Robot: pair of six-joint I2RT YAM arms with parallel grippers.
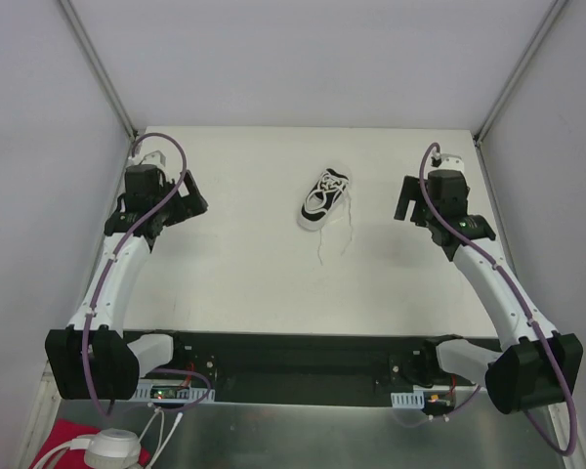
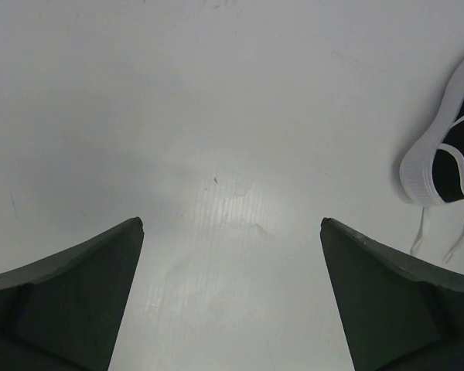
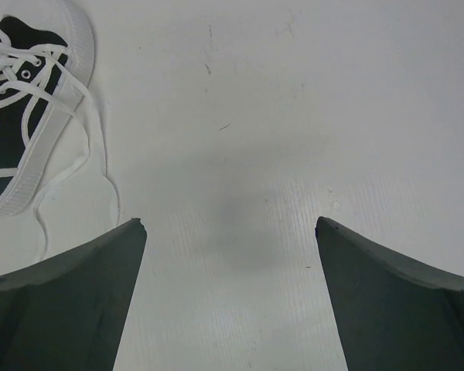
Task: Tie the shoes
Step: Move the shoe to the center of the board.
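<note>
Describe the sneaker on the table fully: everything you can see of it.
The sneaker is small and black, cloth-like on top, with a white rubbery-looking sole that has a ribbed rim. Its thin white laces are threaded through the eyelets but untied, and their loose ends trail over the surface towards the arms' bases. It stands on its sole, set diagonally, around the middle of the white table. Nothing but the table touches it.

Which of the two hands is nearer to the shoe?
The right hand: seen from above, its gap to the shoe is clearly shorter than the left hand's.
</note>
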